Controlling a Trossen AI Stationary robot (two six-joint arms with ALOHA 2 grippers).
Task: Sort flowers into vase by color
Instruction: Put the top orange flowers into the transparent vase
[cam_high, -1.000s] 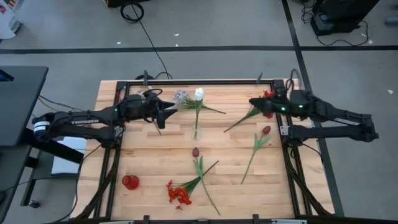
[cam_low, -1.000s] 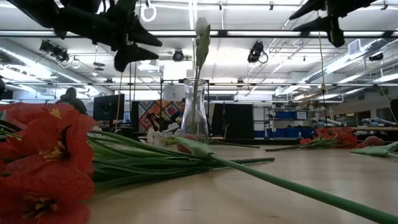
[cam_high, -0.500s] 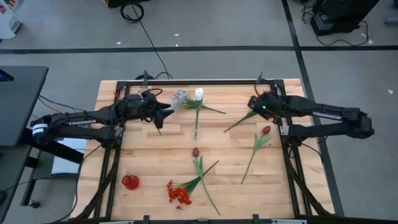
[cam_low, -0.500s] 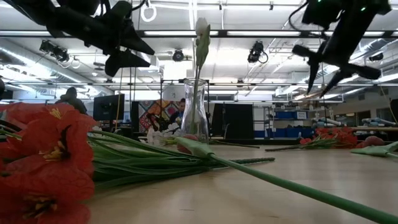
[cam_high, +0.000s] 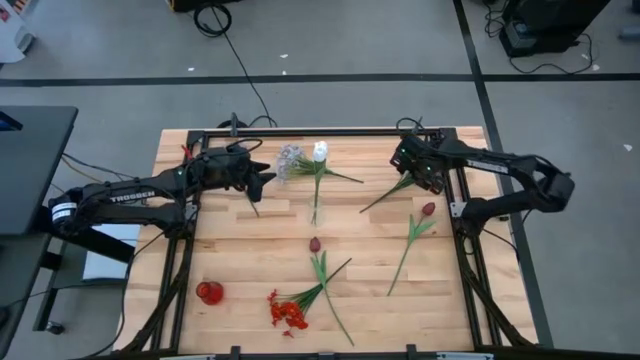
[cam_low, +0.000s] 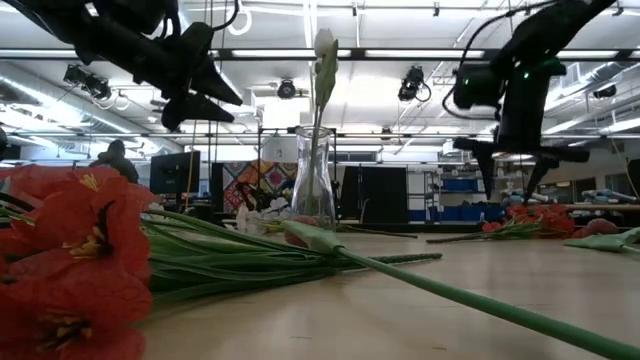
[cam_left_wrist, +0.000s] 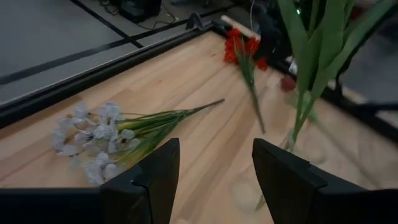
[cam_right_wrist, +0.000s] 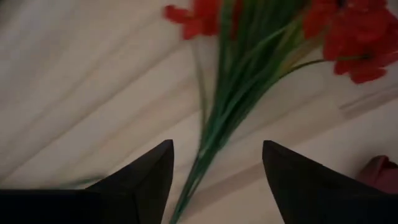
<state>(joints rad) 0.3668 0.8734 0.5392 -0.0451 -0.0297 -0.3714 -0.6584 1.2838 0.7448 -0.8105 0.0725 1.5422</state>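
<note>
A white tulip (cam_high: 320, 152) stands upright in a clear glass vase (cam_low: 313, 190) at the table's far middle. A pale small-blossom spray (cam_high: 290, 158) lies just left of it. A bright red cluster (cam_high: 428, 158) lies at the far right, its stems (cam_right_wrist: 217, 124) running toward the middle. My right gripper (cam_high: 418, 172) hangs open above these stems, pointing down, one finger on either side and touching nothing. My left gripper (cam_high: 262, 182) hovers open near the spray. Two dark red tulip buds (cam_high: 428, 210) (cam_high: 314, 244) and a second red cluster (cam_high: 288, 312) lie flat on the table.
A small red glass vessel (cam_high: 209, 292) stands near the table's near left corner. A black frame rail (cam_high: 320, 131) runs along the far edge and both sides. A flower stem lies between the left rail and the middle flowers.
My right gripper has come down from high over the far right of the table and tipped from nearly level to pointing down, ending open over the red cluster's stems. The flowers have stayed where they were.
</note>
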